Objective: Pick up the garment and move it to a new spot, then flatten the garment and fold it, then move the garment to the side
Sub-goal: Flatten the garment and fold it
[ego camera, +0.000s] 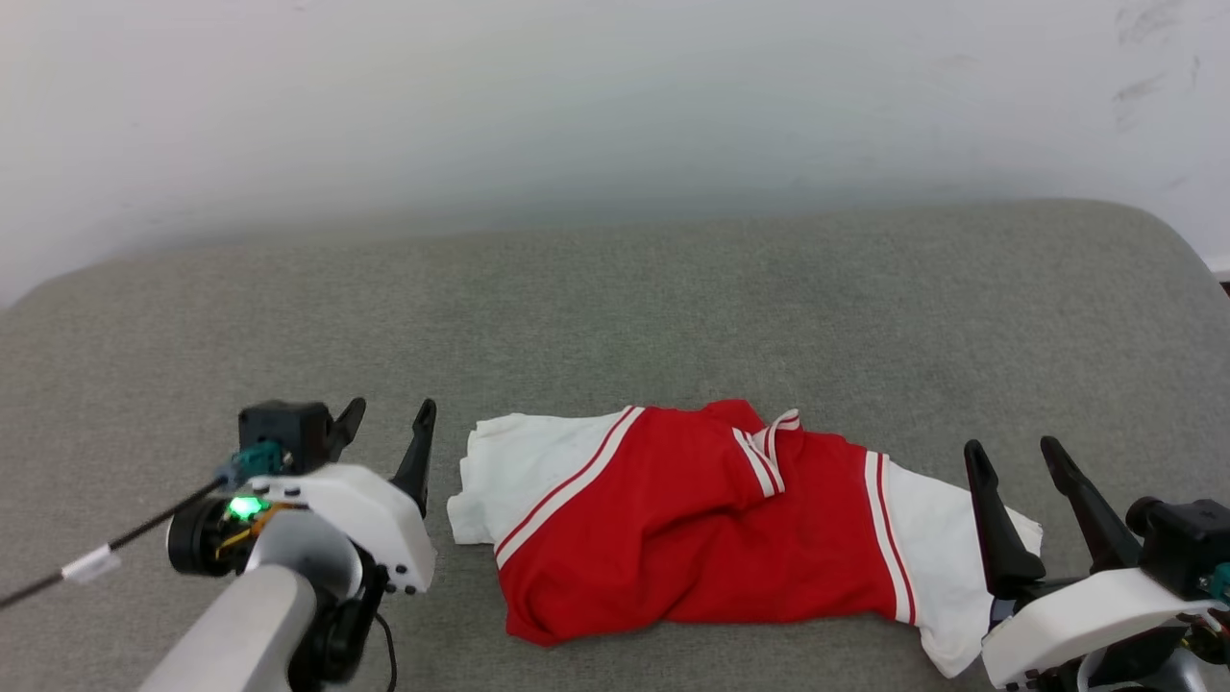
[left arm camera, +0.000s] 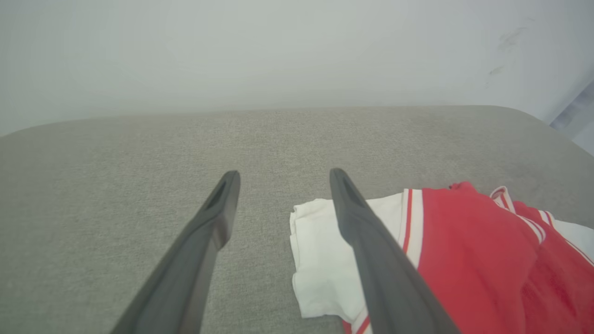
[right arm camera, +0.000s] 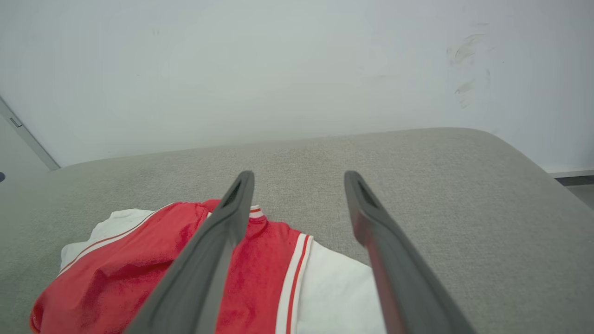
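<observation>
The red shirt (ego camera: 692, 519) lies crumpled near the near edge of the grey tabletop (ego camera: 673, 308), one white sleeve pointing left and the other right. My left pincer (ego camera: 389, 411) stands wide and empty just left of the left sleeve's edge, and my right pincer (ego camera: 1011, 447) stands wide and empty at the right sleeve, one finger crossing its white cloth. Beyond the shirt, open grey cloth runs to the far edge at the white wall (ego camera: 577, 96), rounding off at the far left and far right corners.

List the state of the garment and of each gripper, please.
garment: rumpled, lying on the grey surface, not held.
left gripper: open, empty, beside one white sleeve.
right gripper: open, empty, at the other sleeve.
</observation>
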Motion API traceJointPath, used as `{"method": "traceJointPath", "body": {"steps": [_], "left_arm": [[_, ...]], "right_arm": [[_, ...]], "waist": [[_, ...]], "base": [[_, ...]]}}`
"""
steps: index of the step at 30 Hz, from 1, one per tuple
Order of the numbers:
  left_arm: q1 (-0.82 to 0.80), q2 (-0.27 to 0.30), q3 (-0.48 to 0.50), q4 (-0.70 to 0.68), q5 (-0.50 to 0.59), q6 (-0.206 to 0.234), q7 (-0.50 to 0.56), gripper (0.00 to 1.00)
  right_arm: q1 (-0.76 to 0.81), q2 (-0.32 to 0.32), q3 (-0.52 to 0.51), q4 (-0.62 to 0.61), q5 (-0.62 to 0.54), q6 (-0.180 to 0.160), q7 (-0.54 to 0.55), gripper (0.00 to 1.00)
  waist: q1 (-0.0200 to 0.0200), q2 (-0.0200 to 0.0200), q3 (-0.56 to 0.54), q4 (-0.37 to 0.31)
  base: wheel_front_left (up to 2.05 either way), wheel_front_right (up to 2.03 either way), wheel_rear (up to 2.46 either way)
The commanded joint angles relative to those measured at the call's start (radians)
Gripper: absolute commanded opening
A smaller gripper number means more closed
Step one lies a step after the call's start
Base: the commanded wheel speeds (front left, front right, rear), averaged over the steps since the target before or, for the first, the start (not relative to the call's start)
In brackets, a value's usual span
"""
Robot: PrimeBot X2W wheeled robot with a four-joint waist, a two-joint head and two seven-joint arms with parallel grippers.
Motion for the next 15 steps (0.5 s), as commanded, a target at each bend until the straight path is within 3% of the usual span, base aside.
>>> {"method": "traceJointPath", "body": {"steps": [1,11,15], "left_arm": [[-0.046,-0.002,-0.007,0.024,-0.009,-0.019,0.03,1.0],[-0.284,0.054,-0.088,0.263,-0.083,-0.195,0.406,1.0],[-0.34,0.068,-0.125,0.335,-0.098,-0.24,0.548,1.0]], "right_arm": [[-0.018,0.005,0.005,-0.009,0.0,0.0,-0.003,1.0],[-0.062,0.007,0.05,-0.021,-0.018,0.0,-0.006,1.0],[-0.07,0.008,0.058,-0.016,-0.01,0.0,-0.007,1.0]], "waist": [[0.0001,0.0,0.036,-0.03],[0.0001,0.0,0.14,-0.135],[0.0001,0.0,0.167,-0.16]], "base": [[0.0,0.0,0.0],[0.0,0.0,0.0],[0.0,0.0,0.0]]}}
